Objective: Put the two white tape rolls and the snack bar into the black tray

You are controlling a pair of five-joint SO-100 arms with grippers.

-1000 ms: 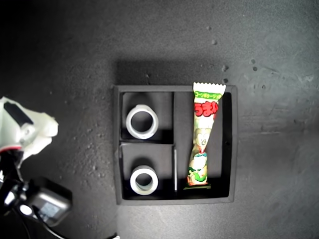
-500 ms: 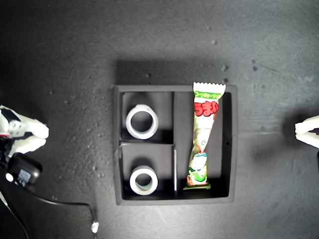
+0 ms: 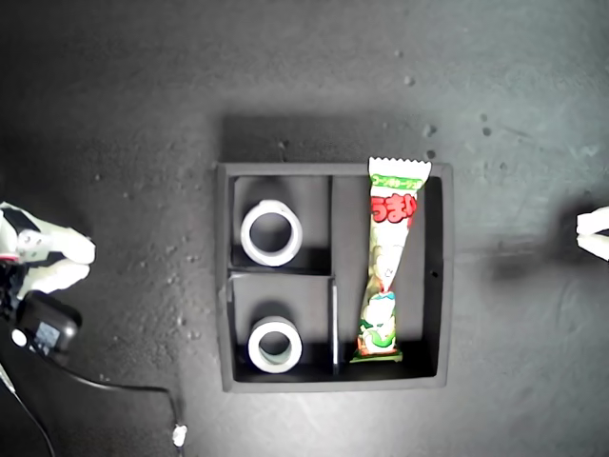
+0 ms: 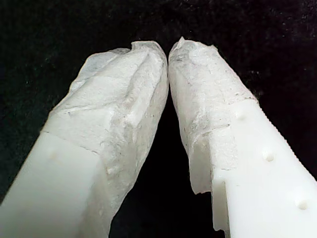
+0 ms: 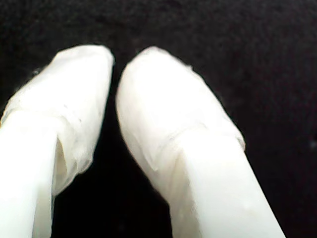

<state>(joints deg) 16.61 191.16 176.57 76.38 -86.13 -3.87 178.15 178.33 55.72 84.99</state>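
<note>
**All three items in the tray, both tools off to the sides**

Exterior view: black tray point(image 3: 225, 228) square-on in the middle of the dark table point(image 3: 124, 114). First white tape roll point(image 3: 246, 235) flat in the small section toward the top, hole facing up. Second white tape roll point(image 3: 253, 347) flat in the small section below it, a divider wall between the two. Snack bar point(image 3: 390, 257) in the long section on the exterior view's right, long axis running top to bottom of the view. Upper crimped end over the far wall, lower end inside just short of the near wall. Nothing on top of the rolls or the bar.

Left-edge tool point(image 3: 86, 264) well apart from the tray, white padded tips toward it, with a black camera block point(image 3: 43, 328) and a thin cable point(image 3: 124, 390) trailing below. Right-edge tool point(image 3: 582, 235) barely in view, also well clear. Cannot tell which arm is first and which second.

First wrist view: my first tool point(image 4: 168, 49) with wrapped fingers point(image 4: 124, 94) meeting at the tips, nothing between them, only dark surface beyond.

Second wrist view: my second tool point(image 5: 114, 74) all but together, a slim dark slit between the pads point(image 5: 163, 109), empty.
</note>
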